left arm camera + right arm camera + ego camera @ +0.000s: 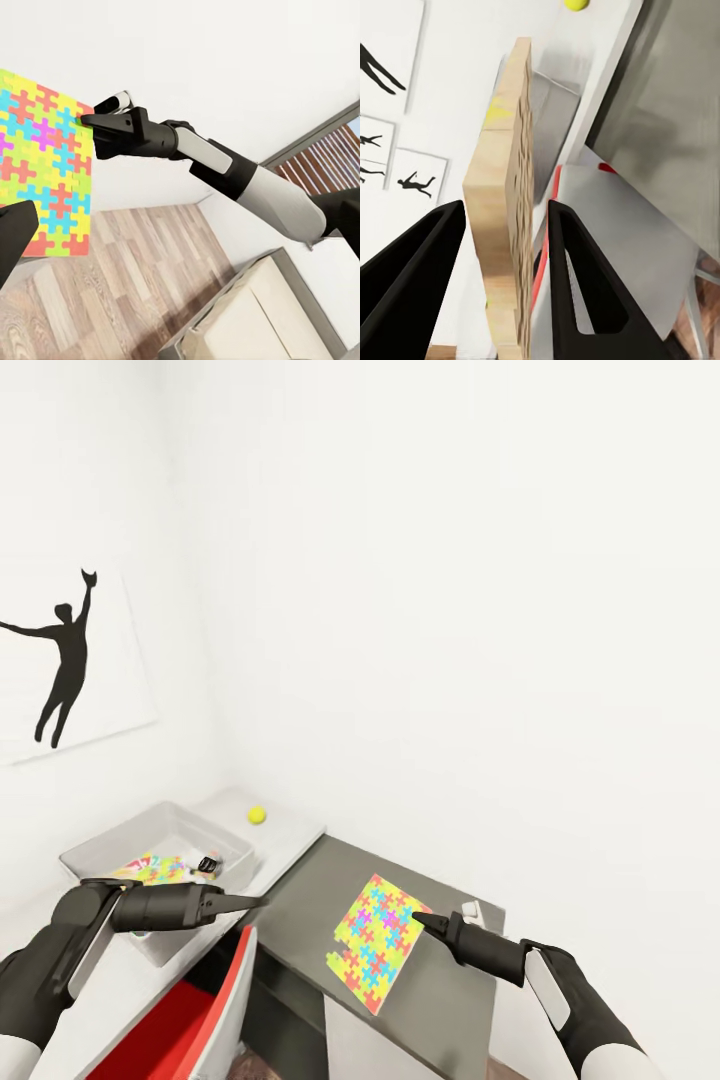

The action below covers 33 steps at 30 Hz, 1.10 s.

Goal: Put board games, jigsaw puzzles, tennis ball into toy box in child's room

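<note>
From the head camera, the right gripper (418, 917) holds a jigsaw puzzle (377, 942) by its edge, lifted and tilted above the dark grey lower section of the table (440, 1000). To the left, the toy box (110, 845) sits on the pale desk top, with a second multicoloured puzzle (152, 868) and some small items inside; the tennis ball (257, 815) lies on the desk just beyond the box. The left gripper (258, 902) points across the box's near corner, holding nothing, and whether its fingers are parted I cannot tell. A silhouette picture (60, 660) hangs on the left wall, and a red-lined white panel (215, 1000) stands below the desk edge. In the left wrist view, the right gripper (90, 124) pinches the puzzle (45, 161) at its corner, above the wood floor (127, 285). In the right wrist view, the fingers (577, 277) clamp the puzzle's wooden edge (502, 202), with the ball (577, 4) and box wall (551, 112) beyond.
</note>
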Motion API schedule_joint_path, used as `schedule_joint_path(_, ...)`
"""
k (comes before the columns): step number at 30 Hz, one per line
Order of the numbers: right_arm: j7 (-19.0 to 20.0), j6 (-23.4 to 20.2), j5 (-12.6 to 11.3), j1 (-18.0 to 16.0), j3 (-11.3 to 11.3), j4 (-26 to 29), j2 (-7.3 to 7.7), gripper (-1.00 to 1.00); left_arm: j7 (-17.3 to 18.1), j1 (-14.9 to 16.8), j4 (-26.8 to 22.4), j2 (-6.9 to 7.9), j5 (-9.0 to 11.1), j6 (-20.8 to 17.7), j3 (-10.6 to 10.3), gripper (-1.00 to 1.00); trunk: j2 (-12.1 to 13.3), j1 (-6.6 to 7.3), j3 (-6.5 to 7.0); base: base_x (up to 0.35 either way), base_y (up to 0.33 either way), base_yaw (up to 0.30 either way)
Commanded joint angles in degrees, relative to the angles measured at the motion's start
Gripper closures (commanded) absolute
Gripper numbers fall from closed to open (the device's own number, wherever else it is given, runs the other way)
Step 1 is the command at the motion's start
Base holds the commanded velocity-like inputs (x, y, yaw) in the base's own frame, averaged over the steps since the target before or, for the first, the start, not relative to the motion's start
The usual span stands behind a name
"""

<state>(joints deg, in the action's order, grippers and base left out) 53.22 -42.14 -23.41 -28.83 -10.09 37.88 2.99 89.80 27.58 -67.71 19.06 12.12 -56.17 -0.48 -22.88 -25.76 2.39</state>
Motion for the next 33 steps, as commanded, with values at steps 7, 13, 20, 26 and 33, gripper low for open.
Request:
schedule_joint_path(7, 0.2, -0.3, -0.1, 0.0, -0.1, 0.0, 0.00, 1.00, 0.2, 0.0, 0.0, 0.01, 0.0, -0.6, -0.1, -1.00, 0.0, -0.02, 0.25, 0.000, 0.000, 0.265)
schedule_joint_path(13, 0.3, -0.3, -0.1, 0.0, -0.1, 0.0, 0.00, 1.00, 0.2, 0.0, 0.0, 0.01, 0.0, -0.5, -0.1, -1.00, 0.0, -0.02, 0.43, 0.000, 0.000, 0.272)
schedule_joint_path(20, 0.3, -0.4, -0.1, 0.0, -0.1, 0.0, 0.00, 1.00, 0.2, 0.1, 0.0, 0.01, 0.0, -0.5, 0.0, -1.00, 0.0, -0.02, 0.46, 0.000, 0.000, 0.249)
schedule_joint_path(26, 0.4, -0.4, -0.1, 0.0, -0.1, 0.0, 0.00, 1.00, 0.2, 0.0, 0.0, 0.01, 0.0, -0.5, 0.0, -1.00, 0.0, -0.02, 0.46, 0.000, 0.000, 0.167)
schedule_joint_path(33, 0.4, -0.4, -0.1, 0.0, -0.1, 0.0, 0.00, 1.00, 0.2, 0.0, 0.0, 0.01, 0.0, -0.5, 0.1, -1.00, 0.0, -0.02, 0.46, 0.000, 0.000, 0.025)
